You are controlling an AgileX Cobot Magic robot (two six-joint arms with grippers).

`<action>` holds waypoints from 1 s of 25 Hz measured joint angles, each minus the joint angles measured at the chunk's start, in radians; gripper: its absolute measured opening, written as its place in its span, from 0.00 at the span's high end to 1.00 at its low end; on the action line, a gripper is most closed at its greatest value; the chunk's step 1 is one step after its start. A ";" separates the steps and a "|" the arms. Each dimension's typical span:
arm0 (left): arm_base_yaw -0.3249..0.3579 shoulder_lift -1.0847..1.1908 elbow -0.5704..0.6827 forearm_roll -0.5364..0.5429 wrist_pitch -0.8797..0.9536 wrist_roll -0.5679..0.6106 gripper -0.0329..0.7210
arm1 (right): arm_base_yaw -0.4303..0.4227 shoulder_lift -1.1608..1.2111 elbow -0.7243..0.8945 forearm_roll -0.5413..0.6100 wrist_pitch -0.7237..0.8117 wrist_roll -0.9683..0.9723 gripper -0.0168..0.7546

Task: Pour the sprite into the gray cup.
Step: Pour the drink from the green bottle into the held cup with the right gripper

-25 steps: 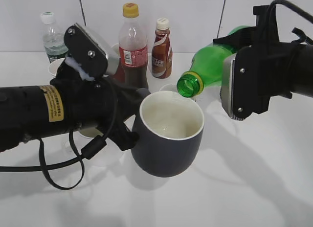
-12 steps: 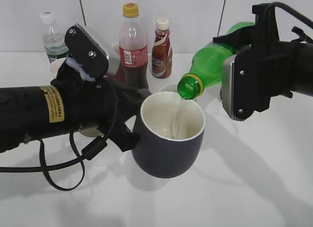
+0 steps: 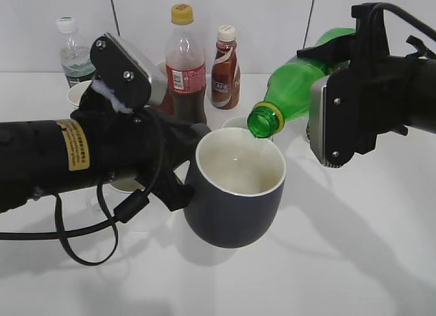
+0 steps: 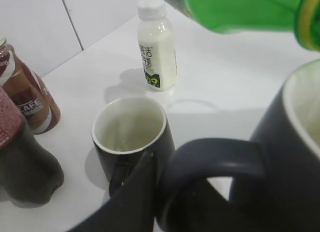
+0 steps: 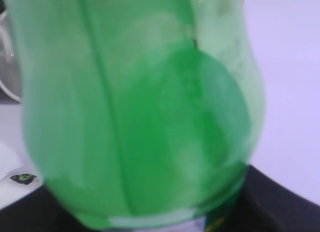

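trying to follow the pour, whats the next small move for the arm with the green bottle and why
Probably hold the tilt, or tip slightly further. The sprite, in the right gripper, has its open mouth over the rim of the gray cup, held off the table by its handle in the left gripper. Only a thin trickle shows, and the cream inside looks nearly empty.

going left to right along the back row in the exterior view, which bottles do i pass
water bottle → cola bottle → coffee drink bottle → sprite, tilted over the gray cup
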 joint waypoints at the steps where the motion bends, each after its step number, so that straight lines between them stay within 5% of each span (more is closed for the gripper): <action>1: 0.000 0.000 0.000 0.000 0.000 0.000 0.86 | 0.000 0.000 0.000 0.000 -0.003 -0.002 0.44; 25: 0.000 0.000 0.000 0.000 0.008 0.000 0.86 | 0.000 0.000 0.000 0.014 -0.017 0.003 0.44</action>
